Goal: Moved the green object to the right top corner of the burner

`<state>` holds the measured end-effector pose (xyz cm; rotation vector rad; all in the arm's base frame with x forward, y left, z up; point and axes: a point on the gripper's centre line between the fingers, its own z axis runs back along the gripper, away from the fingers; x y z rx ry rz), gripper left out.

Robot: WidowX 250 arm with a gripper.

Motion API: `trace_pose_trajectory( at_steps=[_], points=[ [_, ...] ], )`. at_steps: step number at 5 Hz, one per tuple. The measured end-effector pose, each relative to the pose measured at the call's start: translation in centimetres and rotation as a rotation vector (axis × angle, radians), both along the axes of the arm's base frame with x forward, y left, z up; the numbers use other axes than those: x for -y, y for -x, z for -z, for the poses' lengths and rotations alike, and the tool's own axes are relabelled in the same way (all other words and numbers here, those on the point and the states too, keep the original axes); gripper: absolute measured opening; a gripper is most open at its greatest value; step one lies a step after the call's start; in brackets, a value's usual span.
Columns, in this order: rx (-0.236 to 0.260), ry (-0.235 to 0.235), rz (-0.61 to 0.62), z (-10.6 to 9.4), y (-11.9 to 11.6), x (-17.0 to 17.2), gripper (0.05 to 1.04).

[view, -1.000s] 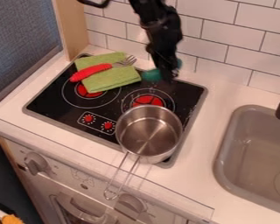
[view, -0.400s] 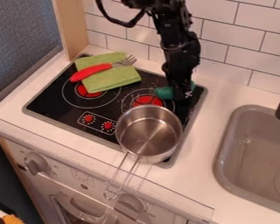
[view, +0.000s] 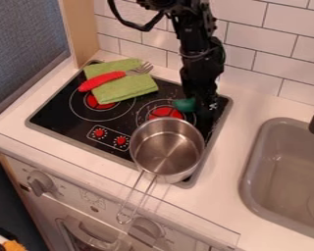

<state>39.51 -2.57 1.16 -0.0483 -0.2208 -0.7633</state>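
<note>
- Looks like the placing step, with the green object [view: 184, 104] just left of the gripper [view: 204, 112], near the far right corner of the burner [view: 58, 115].
- The gripper's fingers are apart, though hard to see (too dark there).
- Next, leave it in that corner, release if held, then lift clear of the pot [view: 166, 152].

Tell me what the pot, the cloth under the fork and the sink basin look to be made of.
The pot looks like stainless steel, smooth and shiny, with bright reflections inside. The cloth seems a soft woven fabric, perhaps cotton, matte and folded in layers. The sink basin is grey with a low sheen, probably molded plastic, though coated metal is possible.
</note>
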Motion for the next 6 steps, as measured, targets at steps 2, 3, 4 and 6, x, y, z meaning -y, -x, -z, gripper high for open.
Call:
trace_pose_trajectory(
  at_steps=[2, 3, 4, 6],
  points=[
    [0.014, 0.024, -0.029, -2.3, 0.5, -1.2, 1.000],
    [0.036, 0.035, -0.015, -4.1, 0.3, -1.1, 1.000],
    [0.102, 0.046, -0.025, -8.0, 0.7, -1.4, 1.000],
    [0.130, 0.042, -0.033, -10.4, 1.8, -1.5, 1.000]
  ],
)
